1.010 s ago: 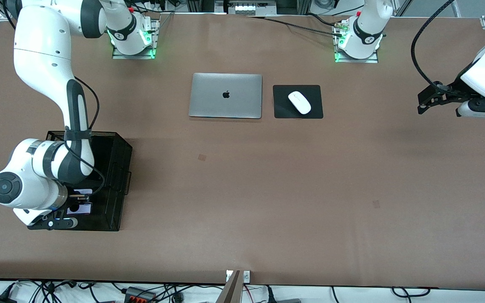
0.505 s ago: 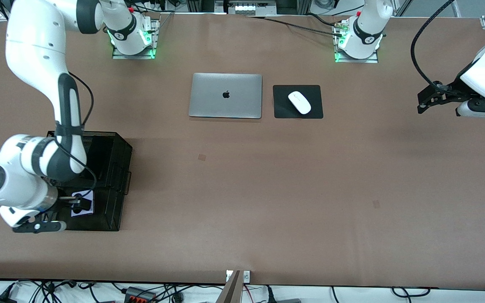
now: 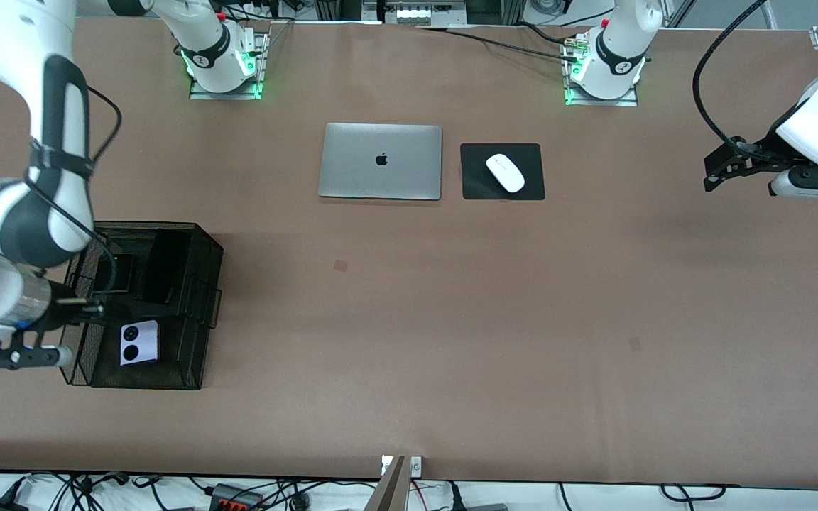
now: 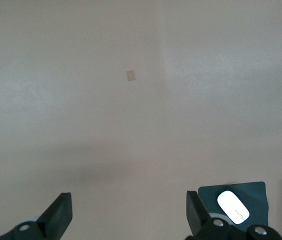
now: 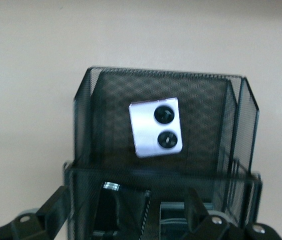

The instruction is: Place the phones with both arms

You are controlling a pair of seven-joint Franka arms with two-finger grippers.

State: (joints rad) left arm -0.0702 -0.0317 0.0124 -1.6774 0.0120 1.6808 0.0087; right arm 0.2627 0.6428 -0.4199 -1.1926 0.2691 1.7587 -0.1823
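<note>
A black mesh organizer stands at the right arm's end of the table. The lilac-white phone lies flat in its compartment nearest the front camera, lenses up; it also shows in the right wrist view. A small black phone leans in a farther compartment, beside a long black slab. My right gripper is open and empty above the organizer's outer edge, apart from the lilac-white phone. My left gripper is open and empty, waiting above the table at the left arm's end.
A closed silver laptop lies mid-table near the bases. Beside it a white mouse sits on a black pad. The mouse also shows in the left wrist view.
My right gripper let go of the lilac-white phone in the organizer, then rose and drew back toward the table's end. The left arm has not moved.
</note>
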